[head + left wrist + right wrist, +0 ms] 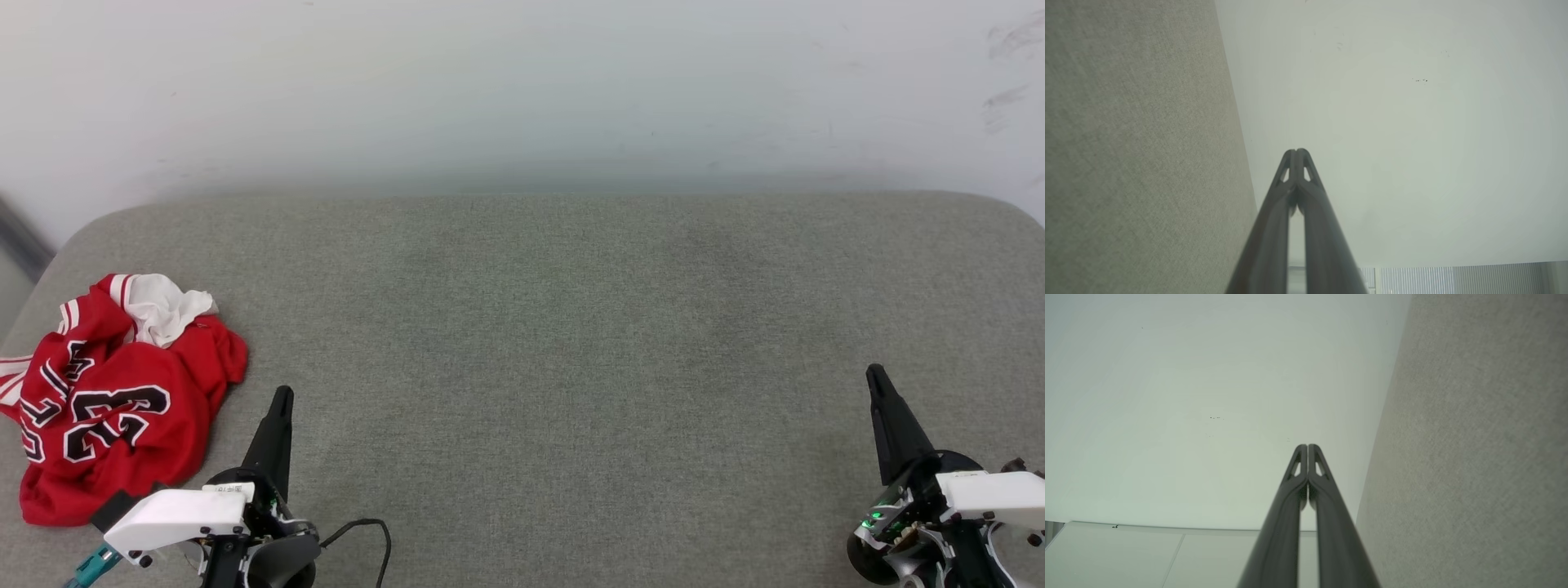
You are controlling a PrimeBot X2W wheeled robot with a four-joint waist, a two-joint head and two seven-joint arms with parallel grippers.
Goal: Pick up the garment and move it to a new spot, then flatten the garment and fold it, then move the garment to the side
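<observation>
The left gripper [282, 398] sat at the lower left of the head view. Its two dark fingers [1274, 228] were pressed together at the tips and pointed up that view, leaning slightly right. The right gripper [876, 377] sat at the lower right, also closed tip to tip and leaning slightly left. The white left wrist housing [175, 514] and right wrist housing [992, 490] lay low behind them. A green light [875, 516] glowed beside the right wrist.

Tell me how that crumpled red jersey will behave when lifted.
The jersey lies in a soft crumpled heap, so it will likely droop and unfurl from one pinch point. It looks thin, probably light. Pushed across the woven grey surface, it would probably bunch.
</observation>
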